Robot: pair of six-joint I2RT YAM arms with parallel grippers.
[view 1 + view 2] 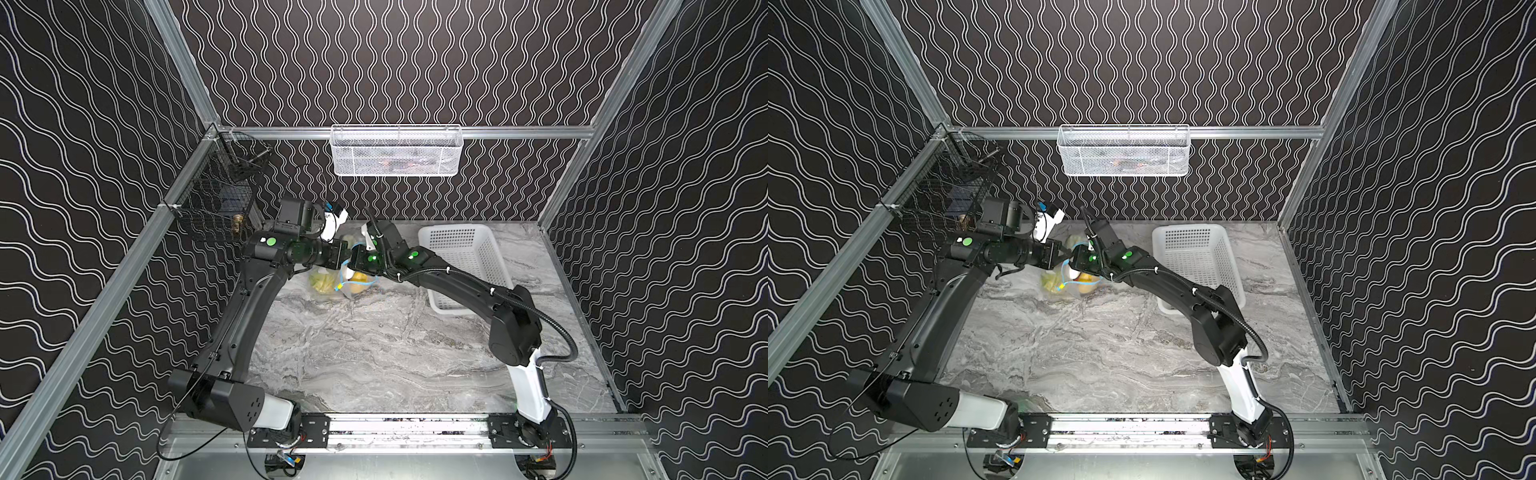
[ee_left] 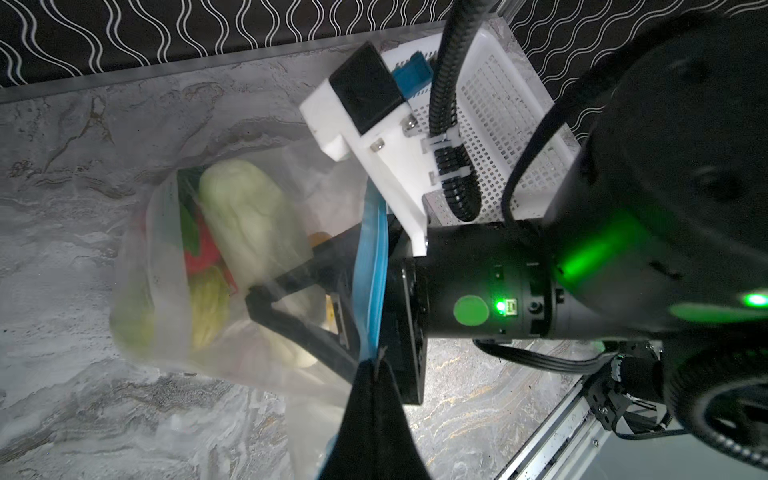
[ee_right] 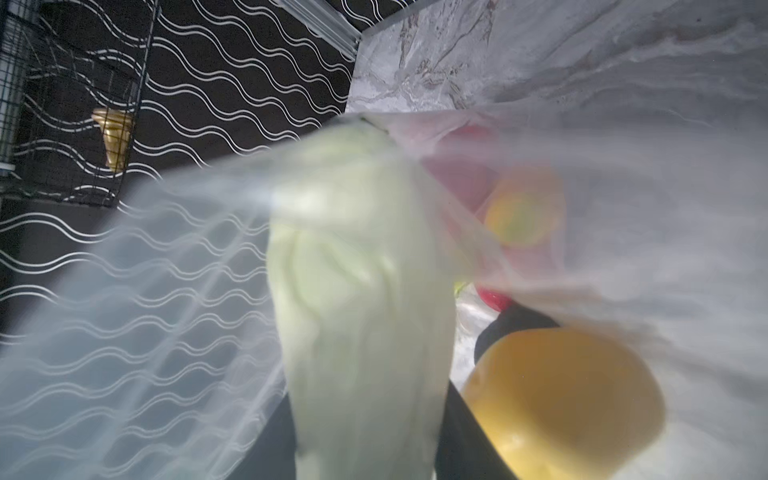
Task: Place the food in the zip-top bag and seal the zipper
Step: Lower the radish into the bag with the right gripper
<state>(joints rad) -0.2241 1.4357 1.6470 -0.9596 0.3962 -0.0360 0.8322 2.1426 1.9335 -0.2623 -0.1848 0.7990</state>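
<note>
Zip-top bag [image 1: 344, 293] upper centre in both top views, on table [image 1: 374, 353], left of white basket [image 1: 469, 257]. Left gripper [image 2: 376, 365] clamped on zipper [image 2: 372, 266]. Right gripper [image 2: 257, 299] inside bag, closed around green cabbage [image 2: 245, 216].

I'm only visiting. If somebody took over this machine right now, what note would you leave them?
Grippers: left gripper shut, pinching the zipper; right gripper inside the zip-top bag, closed on the cabbage.
Food: cabbage, a red piece and a yellow piece show inside the bag.
Done: loading, apparently.
Left: release the cabbage, withdraw the right gripper, slide the zipper shut.
</note>
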